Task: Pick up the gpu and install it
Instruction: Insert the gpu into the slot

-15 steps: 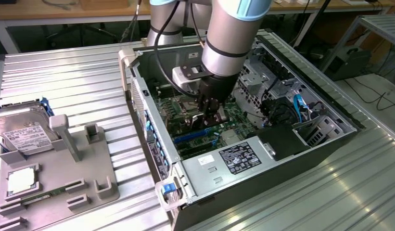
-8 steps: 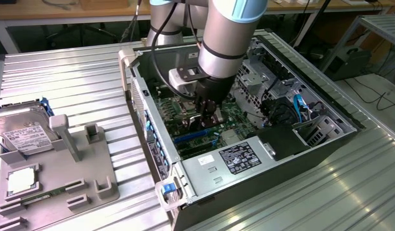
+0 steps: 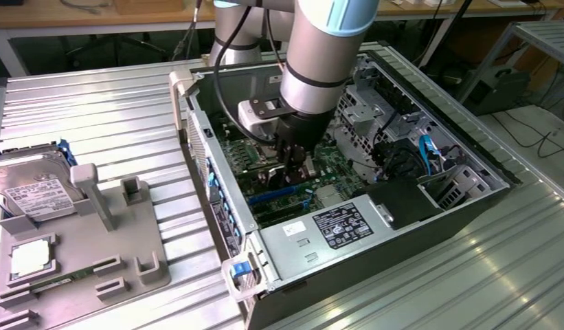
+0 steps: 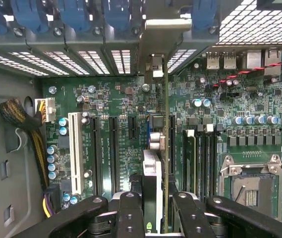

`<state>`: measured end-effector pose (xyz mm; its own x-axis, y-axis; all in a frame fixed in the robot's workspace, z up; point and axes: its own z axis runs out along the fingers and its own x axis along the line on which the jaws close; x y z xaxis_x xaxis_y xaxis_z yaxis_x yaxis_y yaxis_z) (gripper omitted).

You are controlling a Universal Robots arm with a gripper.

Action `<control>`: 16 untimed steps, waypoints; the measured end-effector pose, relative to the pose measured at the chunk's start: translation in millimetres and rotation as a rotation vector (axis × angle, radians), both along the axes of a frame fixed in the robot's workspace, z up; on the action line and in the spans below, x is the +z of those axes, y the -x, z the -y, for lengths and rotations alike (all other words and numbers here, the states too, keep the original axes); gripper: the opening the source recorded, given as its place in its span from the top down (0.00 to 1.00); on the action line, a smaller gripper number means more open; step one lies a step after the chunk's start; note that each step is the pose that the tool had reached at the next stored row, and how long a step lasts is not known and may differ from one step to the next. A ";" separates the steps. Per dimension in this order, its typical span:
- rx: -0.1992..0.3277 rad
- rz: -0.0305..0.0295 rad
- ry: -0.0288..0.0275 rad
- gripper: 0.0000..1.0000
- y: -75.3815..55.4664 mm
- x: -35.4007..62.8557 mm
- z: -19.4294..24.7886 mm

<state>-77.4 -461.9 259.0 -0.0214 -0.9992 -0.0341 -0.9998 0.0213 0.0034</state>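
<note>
Inside the open computer case, claw closed partway on the gpu, card held edge-on directly ahead of the fingers, long axis running out toward the rear slot brackets, hanging just over the motherboard expansion slots.

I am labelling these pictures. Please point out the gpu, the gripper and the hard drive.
gpu (image 4: 156,148): wrist view, the card's upper edge seen edge-on above the motherboard.
gripper (image 4: 153,208): wrist view, midway between the fingertips clamping the card.
hard drive (image 3: 29,189): exterior view, its white label.
</note>
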 end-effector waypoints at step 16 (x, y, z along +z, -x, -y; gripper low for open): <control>0.000 0.0000 0.0001 0.72 2.8 -8.8 0.0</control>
